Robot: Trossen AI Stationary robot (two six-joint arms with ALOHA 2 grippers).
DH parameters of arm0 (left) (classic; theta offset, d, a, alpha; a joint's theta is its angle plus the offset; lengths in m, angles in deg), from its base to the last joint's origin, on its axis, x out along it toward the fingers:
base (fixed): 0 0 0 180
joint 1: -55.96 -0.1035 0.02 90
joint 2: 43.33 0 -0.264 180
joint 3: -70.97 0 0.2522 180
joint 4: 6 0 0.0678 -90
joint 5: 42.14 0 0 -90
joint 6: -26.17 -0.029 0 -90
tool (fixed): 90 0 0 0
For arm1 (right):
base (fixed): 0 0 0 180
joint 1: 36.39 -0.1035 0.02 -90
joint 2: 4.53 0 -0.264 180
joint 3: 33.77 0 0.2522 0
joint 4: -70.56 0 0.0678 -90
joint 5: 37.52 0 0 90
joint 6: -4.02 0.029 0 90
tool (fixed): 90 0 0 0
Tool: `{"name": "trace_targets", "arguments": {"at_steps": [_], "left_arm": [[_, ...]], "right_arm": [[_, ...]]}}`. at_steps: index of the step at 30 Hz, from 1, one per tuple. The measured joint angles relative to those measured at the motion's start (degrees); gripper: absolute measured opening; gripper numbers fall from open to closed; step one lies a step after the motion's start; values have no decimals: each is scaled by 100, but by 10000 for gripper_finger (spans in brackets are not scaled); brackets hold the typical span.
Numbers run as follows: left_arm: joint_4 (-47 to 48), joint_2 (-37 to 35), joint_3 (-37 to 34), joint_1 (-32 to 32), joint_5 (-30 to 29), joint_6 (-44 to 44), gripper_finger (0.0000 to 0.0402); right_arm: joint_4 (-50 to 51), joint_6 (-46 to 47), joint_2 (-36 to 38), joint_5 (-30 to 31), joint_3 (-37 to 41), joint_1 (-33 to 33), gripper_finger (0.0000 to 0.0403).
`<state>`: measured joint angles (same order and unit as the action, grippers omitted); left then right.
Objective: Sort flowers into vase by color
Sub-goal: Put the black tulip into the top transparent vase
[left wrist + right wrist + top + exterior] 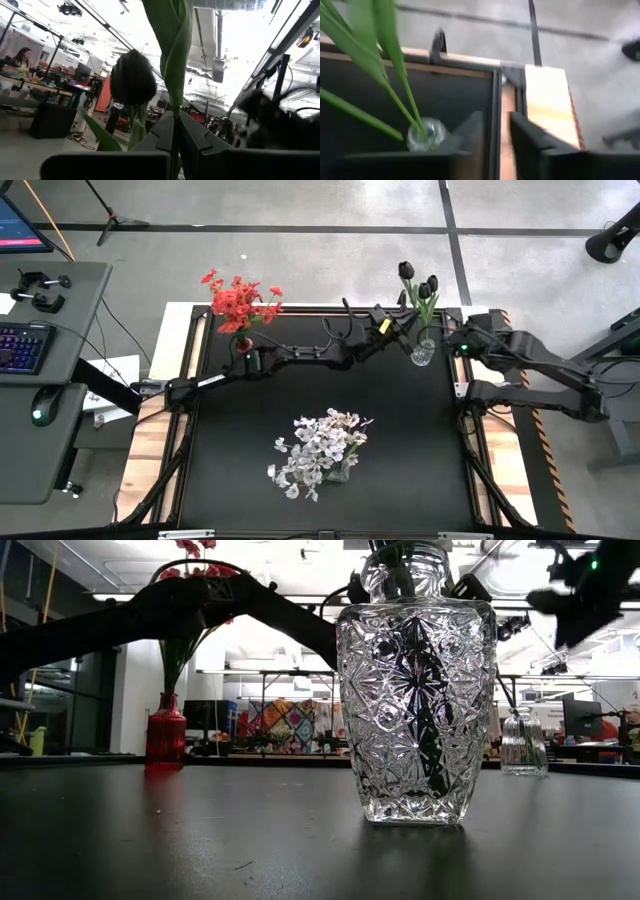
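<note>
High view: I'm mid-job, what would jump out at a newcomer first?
The red flowers in a red vase at the table's far left, and the white flowers in the cut-glass vase near the front. At far right, the left gripper pinches a dark tulip stem beside the small clear vase.

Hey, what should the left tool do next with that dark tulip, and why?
Probably keep the left tool closed and guide the stem into the vase: it is shut on a green tulip stem, and stems run down into the small clear vase, but the held flower's stem end is still outside it. The right tool hangs open beside that vase.
</note>
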<state>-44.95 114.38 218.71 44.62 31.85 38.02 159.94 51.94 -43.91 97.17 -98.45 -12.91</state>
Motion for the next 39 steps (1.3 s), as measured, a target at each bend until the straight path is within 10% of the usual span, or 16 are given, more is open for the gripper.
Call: {"name": "trace_targets", "arguments": {"at_steps": [3,25,39], "left_arm": [[12,0,0,-18,0,-1,0],[13,0,0,-19,61,-2,0],[15,0,0,-27,26,1,0]], "right_arm": [[-205,114,48,-466,487,245,16],[-3769,-1482,-1000,-3860,1705,3855,0],[-3905,-1891,-1337,-5125,1705,4142,0]]}}
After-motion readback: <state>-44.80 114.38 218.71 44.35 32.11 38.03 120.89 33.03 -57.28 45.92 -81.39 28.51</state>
